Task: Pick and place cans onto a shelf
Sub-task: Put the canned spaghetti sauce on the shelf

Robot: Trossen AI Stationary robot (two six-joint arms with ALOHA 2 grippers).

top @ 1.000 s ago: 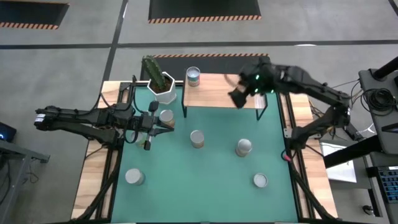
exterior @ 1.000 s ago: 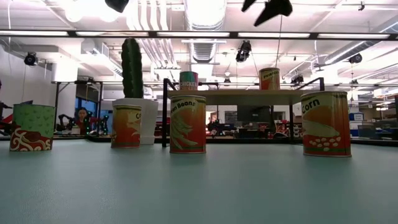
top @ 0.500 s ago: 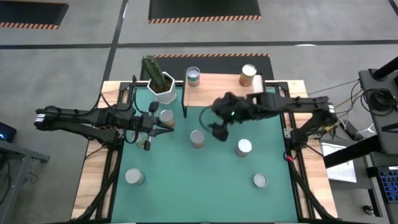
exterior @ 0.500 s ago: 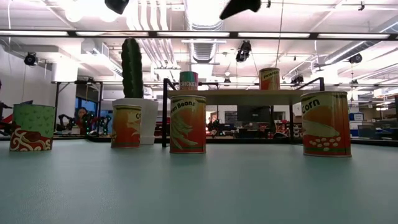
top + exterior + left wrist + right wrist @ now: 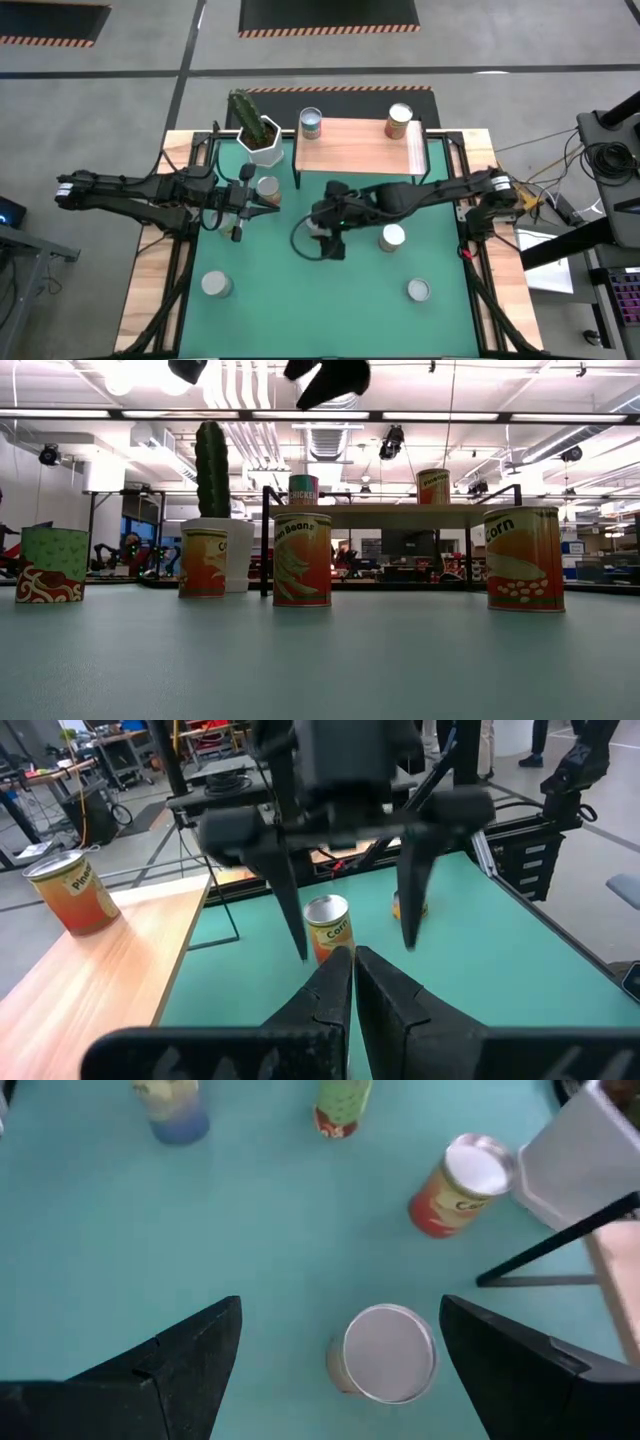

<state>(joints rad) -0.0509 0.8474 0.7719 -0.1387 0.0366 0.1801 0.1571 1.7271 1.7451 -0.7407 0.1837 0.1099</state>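
Two cans stand on the light-wood shelf at the table's far side. More cans stand upright on the green mat. My right gripper hangs open well above the middle can, whose silvery top shows between the fingers; in the low view it is far above that can. My left gripper is shut on nothing, held above the mat's left part near the can by the cactus pot.
A white pot with a cactus stands at the shelf's left end. The shelf's black legs stand on the mat. Bare mat lies toward the near edge between the two near cans.
My right gripper has swung from above the shelf's right end toward the table's left and near side, sinking and rolling as it went. It now hangs over the middle can and has stayed open. The can on the shelf's right end stays where it was.
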